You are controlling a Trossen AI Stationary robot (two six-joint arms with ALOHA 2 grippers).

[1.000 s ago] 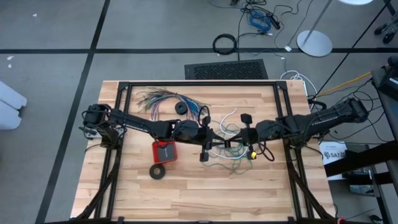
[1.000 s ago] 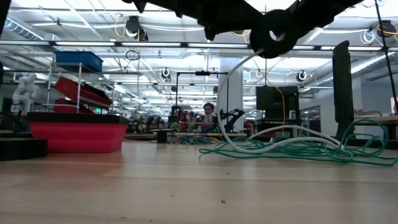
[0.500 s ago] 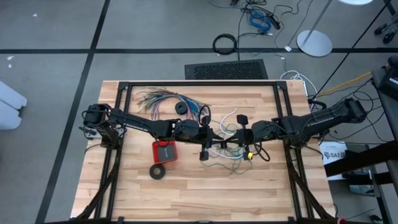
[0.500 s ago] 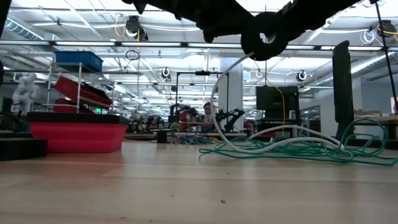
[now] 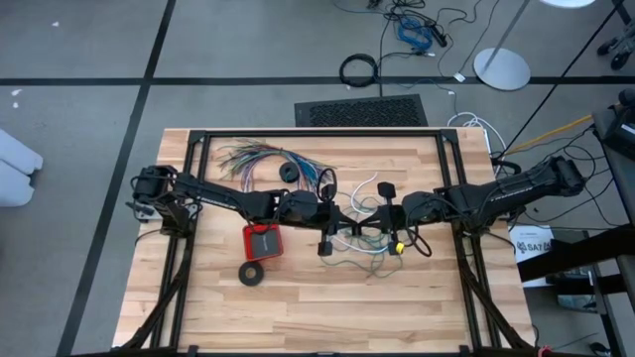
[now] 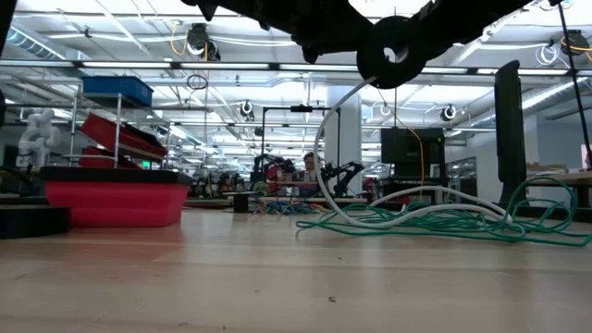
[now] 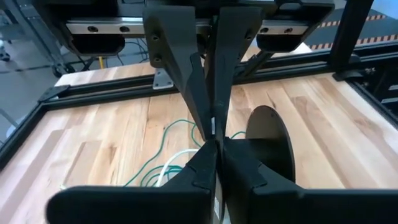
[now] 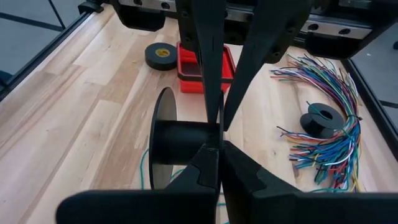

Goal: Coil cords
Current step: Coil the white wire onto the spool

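Grippers meet at frame centre: left gripper [image 5: 324, 238] closing on a black spool's flange, right gripper [image 5: 395, 220] clamped on the same spool [image 8: 163, 146] above the green wire [image 6: 435, 222].

red tray [image 5: 263, 240] mid-left on wooden surface [image 5: 198, 297] | black tape ring [image 5: 251, 273] just beside tray, nearer front edge | fanned many-coloured wires [image 5: 260, 159] near rear edge; small black spool [image 5: 289, 172] among them
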